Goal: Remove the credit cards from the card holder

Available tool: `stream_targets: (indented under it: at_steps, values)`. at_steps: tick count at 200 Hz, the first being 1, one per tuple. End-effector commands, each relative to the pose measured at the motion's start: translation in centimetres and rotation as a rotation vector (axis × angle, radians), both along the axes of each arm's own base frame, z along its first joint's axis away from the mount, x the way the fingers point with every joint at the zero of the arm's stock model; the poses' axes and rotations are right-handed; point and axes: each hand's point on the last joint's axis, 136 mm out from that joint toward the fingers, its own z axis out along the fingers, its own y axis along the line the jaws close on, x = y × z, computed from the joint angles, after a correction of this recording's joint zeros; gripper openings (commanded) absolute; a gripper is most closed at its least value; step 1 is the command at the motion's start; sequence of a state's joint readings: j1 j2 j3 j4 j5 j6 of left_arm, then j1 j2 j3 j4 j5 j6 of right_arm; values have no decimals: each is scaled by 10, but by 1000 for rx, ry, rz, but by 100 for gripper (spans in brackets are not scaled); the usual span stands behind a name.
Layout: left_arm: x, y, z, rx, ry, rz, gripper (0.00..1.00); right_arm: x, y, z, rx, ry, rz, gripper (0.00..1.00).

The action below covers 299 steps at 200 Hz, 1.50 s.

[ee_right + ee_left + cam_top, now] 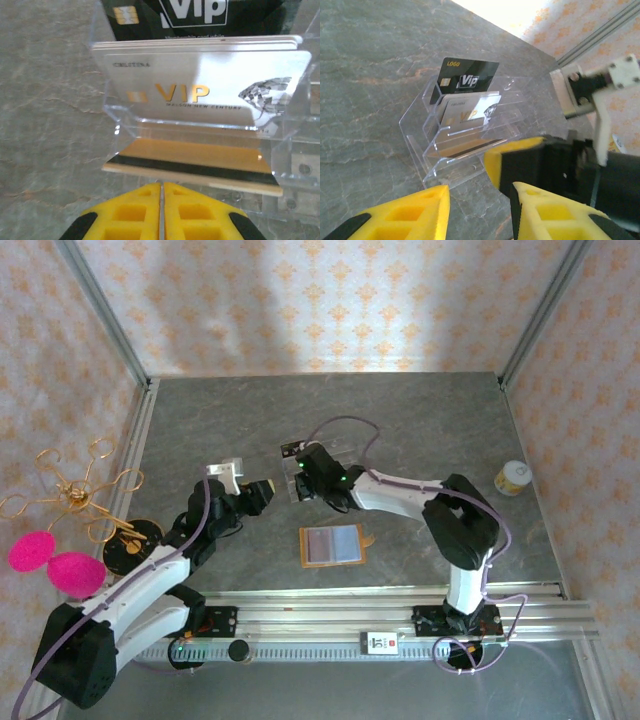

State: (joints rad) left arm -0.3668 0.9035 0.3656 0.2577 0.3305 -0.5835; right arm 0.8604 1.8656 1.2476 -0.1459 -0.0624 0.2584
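1. The card holder (333, 545) lies open and flat on the table (420, 430). It is close to the near edge and about midway along it, with its sleeves up. Its long axis runs along that edge, and its small tab points toward the right edge.
2. Both arms reach farther out, toward the table's middle, at a clear acrylic stand (465, 135). From both sets of fingers the card holder therefore lies back toward the near edge and a little to the right.
3. The right fingers (161, 200) are pressed together and hold nothing. Their tips sit right at the long edge of a gold card (192, 157) lying flat in the stand's lowest tier.
4. The left fingers (480, 200) stand apart and empty, just beside the stand on its left side.
5. A silver card (200, 87) stands upright in the tier above, with a black card (467, 75) behind it.
6. Whether any cards remain in the sleeves cannot be told. The right fingers look slightly nearer to the card holder, so that arm would probably have the shorter way back.
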Motion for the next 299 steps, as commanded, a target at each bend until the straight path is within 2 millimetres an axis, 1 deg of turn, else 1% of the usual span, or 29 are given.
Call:
stream_targets:
  at_steps: [1, 30, 64, 90, 109, 120, 145, 166, 183, 201, 204, 206, 217, 232, 244, 255, 269, 287, 299]
  values:
    - [-1, 4, 7, -15, -22, 25, 38, 13, -11, -12, -117, -13, -39, 9]
    - [-6, 2, 6, -23, -25, 9, 38, 25, -5, -9, -123, -31, -59, 9]
    - [-12, 2, 4, -42, -26, -4, 39, 32, 0, -3, -115, -44, -75, 10]
    - [-17, 0, 3, -58, -27, -18, 40, 38, 2, 6, -103, -67, -92, 16]
    - [-18, -1, 3, -72, -26, -20, 40, 42, 4, 9, -110, -72, -101, 19]
    - [-19, -1, 2, -79, -21, -20, 41, 43, 5, 13, -103, -73, -103, 19]
    - [-20, -3, 2, -94, -15, -30, 40, 38, 4, 33, -52, -84, -104, 24]
    - [-22, -4, 0, -110, -9, -32, 40, 22, -2, 45, -7, -67, -99, 35]
    - [-23, -5, -4, -121, -1, -36, 40, 2, -13, 41, 1, -33, -96, 40]
    - [-26, -8, -11, -121, 18, -56, 39, -25, -25, 27, -14, 1, -76, 42]
    - [-26, -9, -12, -121, 21, -62, 39, -32, -27, 21, -24, 12, -66, 43]
    - [-27, -9, -14, -120, 25, -66, 39, -35, -27, 22, -22, 13, -60, 43]
    - [-29, -13, -20, -115, 44, -88, 38, -58, -32, 10, -46, 33, -23, 45]
    - [-33, -21, -28, -96, 69, -118, 36, -90, -37, -10, -94, 58, 23, 46]
    - [-36, -27, -34, -81, 84, -134, 35, -108, -41, -22, -143, 59, 43, 46]
    - [-37, -31, -37, -76, 93, -142, 35, -120, -42, -29, -173, 57, 60, 47]
    - [-38, -32, -41, -77, 101, -139, 35, -129, -38, -36, -192, 56, 82, 47]
    - [-39, -34, -42, -91, 101, -142, 35, -137, -32, -41, -212, 54, 103, 47]
    - [-40, -35, -42, -90, 102, -149, 35, -138, -35, -49, -246, 52, 98, 47]
